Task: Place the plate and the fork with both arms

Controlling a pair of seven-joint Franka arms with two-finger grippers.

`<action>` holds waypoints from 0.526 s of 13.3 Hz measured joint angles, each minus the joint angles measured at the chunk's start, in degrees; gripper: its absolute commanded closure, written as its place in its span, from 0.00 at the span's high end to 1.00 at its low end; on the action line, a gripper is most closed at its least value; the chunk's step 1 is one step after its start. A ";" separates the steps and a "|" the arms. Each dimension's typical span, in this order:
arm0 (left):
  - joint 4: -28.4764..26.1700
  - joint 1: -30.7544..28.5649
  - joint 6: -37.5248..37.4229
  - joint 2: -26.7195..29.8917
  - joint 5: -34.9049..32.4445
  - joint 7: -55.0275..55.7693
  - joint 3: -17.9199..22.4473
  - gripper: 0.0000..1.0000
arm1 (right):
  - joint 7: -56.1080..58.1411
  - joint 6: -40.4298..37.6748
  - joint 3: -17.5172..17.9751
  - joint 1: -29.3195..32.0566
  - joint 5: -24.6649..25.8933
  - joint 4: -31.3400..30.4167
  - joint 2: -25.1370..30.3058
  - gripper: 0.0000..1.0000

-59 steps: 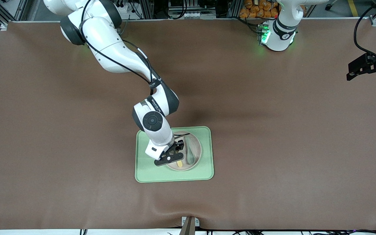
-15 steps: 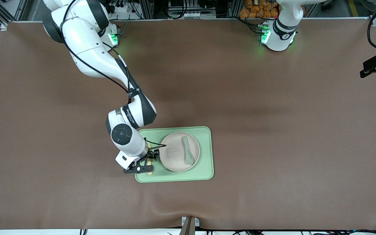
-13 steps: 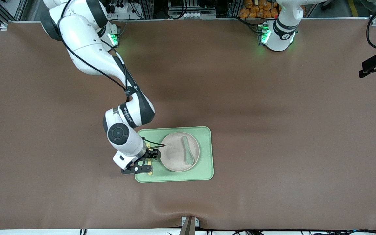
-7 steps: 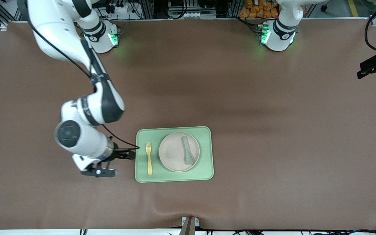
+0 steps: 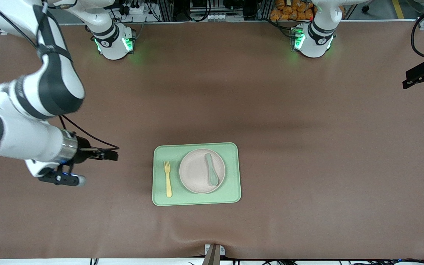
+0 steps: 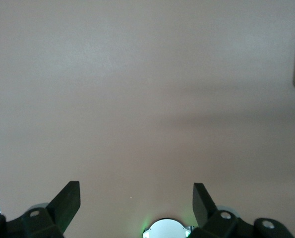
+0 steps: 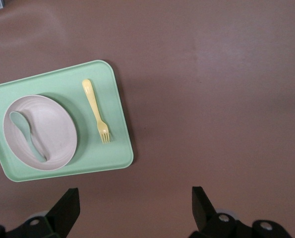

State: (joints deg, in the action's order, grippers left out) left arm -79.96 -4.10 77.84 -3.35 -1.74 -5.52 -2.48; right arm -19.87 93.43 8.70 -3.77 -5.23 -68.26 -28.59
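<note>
On tray (image 5: 197, 198): fork (image 5: 167, 179) beside plate (image 5: 197, 173); no readable writing.

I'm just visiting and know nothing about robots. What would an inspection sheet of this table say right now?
Surface: brown table cover, slight ripple at the edge nearest the front camera.
Job's things: plate on green tray; fork beside it on the tray, toward the right arm's end.
Clutter: spoon lying on the plate.
Grippers: right gripper open, empty, over bare cover; left gripper open, empty, waiting at the table's end.
Cables: black, along both arms.
Surroundings: metal framing, orange items.
</note>
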 measured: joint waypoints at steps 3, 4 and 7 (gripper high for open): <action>0.02 0.00 0.05 0.00 0.21 0.00 -0.02 1.00 | 0.44 -7.40 0.29 3.60 0.31 0.07 6.41 1.00; 0.04 -0.02 0.14 0.00 0.91 0.00 -0.01 1.00 | 1.30 -9.51 0.29 4.64 0.33 0.03 8.54 1.00; 0.06 -0.09 0.31 0.00 3.04 0.03 -0.01 1.00 | 3.79 -12.41 -1.18 5.74 0.49 -2.44 14.62 1.00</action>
State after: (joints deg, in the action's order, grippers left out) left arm -79.90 -4.19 78.15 -3.35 1.31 -5.49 -2.49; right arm -16.09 81.02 7.52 1.96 -4.74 -70.70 -13.97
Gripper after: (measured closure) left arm 0.000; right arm 0.000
